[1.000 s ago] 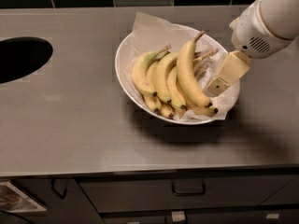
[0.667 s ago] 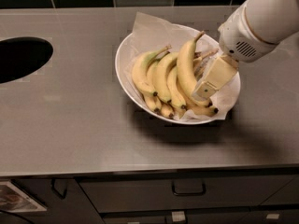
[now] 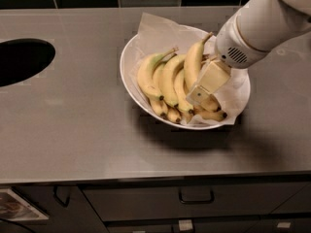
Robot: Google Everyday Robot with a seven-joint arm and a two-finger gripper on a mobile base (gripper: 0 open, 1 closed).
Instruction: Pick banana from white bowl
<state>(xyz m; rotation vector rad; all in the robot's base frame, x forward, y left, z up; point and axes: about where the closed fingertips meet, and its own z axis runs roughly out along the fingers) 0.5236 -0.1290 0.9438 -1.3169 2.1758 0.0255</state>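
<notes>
Banana, the longest one, lies at the right of the bunch in the white bowl. Its long axis runs from the pale stem at the upper right, curving down toward the near rim. Its middle is hidden under the gripper, which sits directly over it, slanting down from the upper right and across the fruit. Contact looks likely, though I cannot tell whether the gripper is apart or clamped on the banana. The shorter bananas lie just beside it on the left, touching, on crumpled paper. A lift would probably need to go up and to the right to clear them.
</notes>
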